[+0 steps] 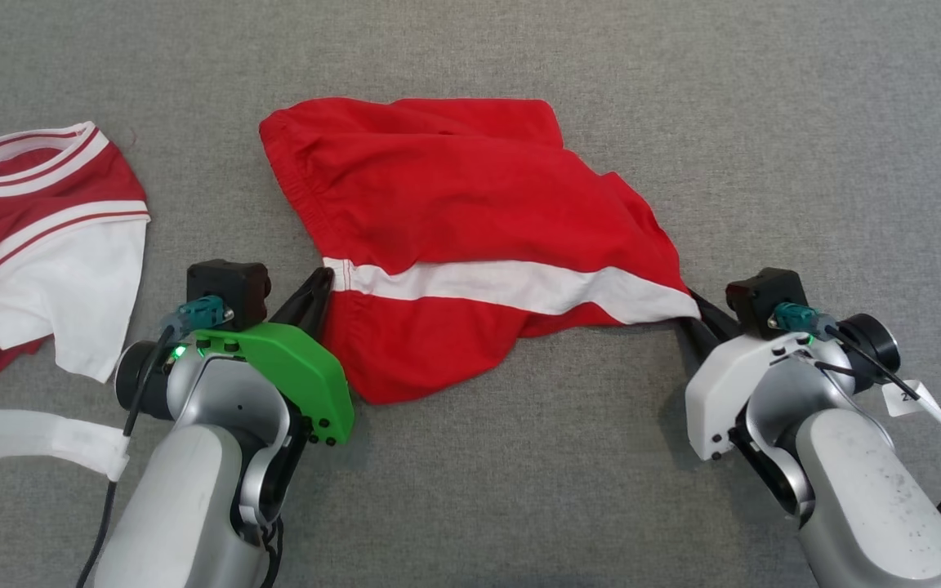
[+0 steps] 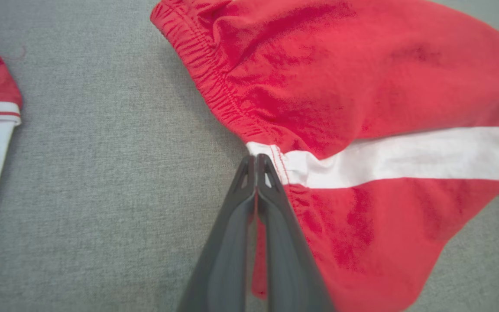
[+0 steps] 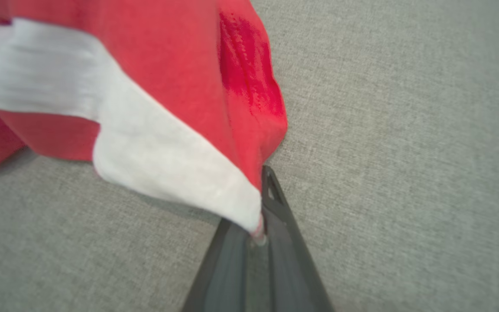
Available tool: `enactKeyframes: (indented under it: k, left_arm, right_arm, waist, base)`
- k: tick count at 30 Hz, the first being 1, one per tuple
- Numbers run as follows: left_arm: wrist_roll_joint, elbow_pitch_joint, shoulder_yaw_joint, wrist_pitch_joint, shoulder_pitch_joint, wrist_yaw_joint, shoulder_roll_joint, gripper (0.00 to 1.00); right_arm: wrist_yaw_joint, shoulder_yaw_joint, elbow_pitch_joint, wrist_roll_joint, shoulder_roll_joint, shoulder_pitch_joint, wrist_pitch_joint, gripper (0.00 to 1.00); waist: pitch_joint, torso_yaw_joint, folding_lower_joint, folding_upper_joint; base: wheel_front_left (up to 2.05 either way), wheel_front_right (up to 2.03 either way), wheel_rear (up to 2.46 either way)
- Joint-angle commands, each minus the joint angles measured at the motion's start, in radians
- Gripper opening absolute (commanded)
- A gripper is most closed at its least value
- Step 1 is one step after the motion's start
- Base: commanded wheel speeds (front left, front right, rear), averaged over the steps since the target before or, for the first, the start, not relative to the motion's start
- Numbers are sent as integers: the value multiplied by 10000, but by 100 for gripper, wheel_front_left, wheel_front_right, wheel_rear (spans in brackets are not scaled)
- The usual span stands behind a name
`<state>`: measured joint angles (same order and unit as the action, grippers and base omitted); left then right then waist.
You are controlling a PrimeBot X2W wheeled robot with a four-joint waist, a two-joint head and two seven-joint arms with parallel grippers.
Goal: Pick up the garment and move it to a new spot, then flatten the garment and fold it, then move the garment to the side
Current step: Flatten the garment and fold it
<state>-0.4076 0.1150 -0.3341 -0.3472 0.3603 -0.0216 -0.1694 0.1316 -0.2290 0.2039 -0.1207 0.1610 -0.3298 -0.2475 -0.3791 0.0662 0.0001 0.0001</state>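
Your left tool and right tool pinch opposite ends of the shorts; a jersey lies to their left.

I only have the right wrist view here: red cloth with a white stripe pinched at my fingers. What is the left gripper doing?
Observer: The left gripper is shut on the waistband end of the red shorts, right where the white stripe starts.
Operator: Anything else lying around?
Observer: A red and white jersey lies to the robot's left, apart from the shorts.
Operator: Are the shorts flat?
Observer: No, they lie rumpled, with folds along the far edge.
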Motion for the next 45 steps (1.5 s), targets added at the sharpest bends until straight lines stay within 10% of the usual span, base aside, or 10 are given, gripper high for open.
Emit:
enactKeyframes:
  k: [1, 19, 29, 45]
  left_arm:
    - [-46, -78, 63, 248, 243, 10, 64, 0]
    - [-1536, -1309, 754, 2090, 1238, 561, 776, 0]
    - [-3038, -776, 2050, 1407, 5825, 1100, 325, 0]
    - [-3474, 1012, 3216, 3341, 11189, 1396, 52, 0]
  right_arm:
    - [-16, 152, -152, 90, 160, 217, -17, 0]
    - [-15, 718, -2612, 140, 1287, -566, -396, 0]
    - [-18, -1524, -1528, -1330, 3026, -5958, -1626, 0]
    - [-18, -1557, 1683, -168, 2646, -12283, 695, 0]
  waist:
    - [178, -61, -1, -1]
    - [625, -333, -1, -1]
    - [-1572, -976, -1, -1]
    - [-3323, -1144, -1, -1]
  base:
    - [0, 0, 0]
    - [0, 0, 0]
    - [0, 0, 0]
    - [0, 0, 0]
